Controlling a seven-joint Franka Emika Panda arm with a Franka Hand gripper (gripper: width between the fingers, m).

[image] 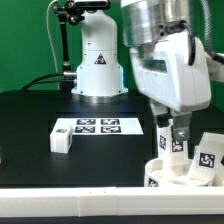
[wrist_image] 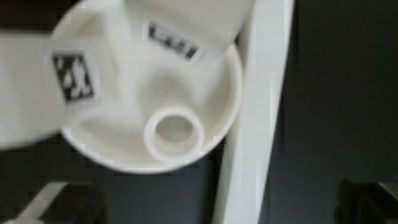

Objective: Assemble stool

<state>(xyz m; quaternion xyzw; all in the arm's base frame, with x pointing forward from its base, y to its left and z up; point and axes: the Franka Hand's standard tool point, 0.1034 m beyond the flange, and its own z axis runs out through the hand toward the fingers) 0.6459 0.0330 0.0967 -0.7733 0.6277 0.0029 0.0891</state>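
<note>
The white round seat disc [image: 170,178] lies at the front of the table on the exterior view's right, against the white rail. In the wrist view the seat disc [wrist_image: 125,110] shows its rim, a round recess [wrist_image: 173,132] and blurred tags. A tagged white leg [image: 178,142] stands at the seat, and another tagged leg [image: 208,156] is right of it. A third leg block [image: 62,141] lies alone on the left. My gripper [image: 172,128] hangs just above the seat. In the wrist view the gripper [wrist_image: 205,205] has its jaws wide apart with nothing between them.
The marker board [image: 97,126] lies flat mid-table in front of the arm's base [image: 98,65]. The white rail [image: 80,190] runs along the table's front edge and also shows in the wrist view [wrist_image: 253,120], beside the seat.
</note>
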